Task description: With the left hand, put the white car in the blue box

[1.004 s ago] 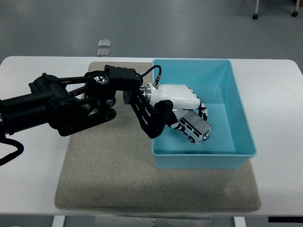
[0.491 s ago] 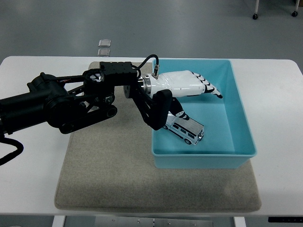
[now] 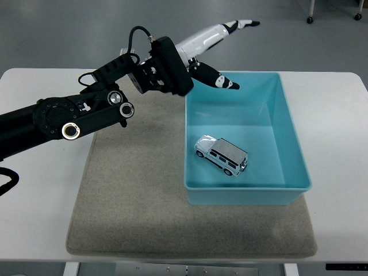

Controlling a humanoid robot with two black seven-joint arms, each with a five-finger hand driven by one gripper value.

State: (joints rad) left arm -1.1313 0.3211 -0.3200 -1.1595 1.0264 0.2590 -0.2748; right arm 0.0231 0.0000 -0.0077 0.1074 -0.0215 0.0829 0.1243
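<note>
The white toy car (image 3: 222, 155) lies on the floor of the blue box (image 3: 290, 123), near its front left corner, free of any hand. My left hand (image 3: 221, 49) is raised well above the box's back left corner, its white fingers (image 3: 210, 35) stretched out and holding nothing. The black left arm (image 3: 75, 115) runs in from the left edge over the mat. The right arm does not show.
The blue box stands on the right part of a grey mat (image 3: 132, 195) on the white table (image 3: 34, 190). Two small square plates (image 3: 127, 52) sit on the floor beyond the table's far edge.
My left hand let go of the car, which now rests in the box. The hand then lifted up and back out of the box, fingers straightened.
</note>
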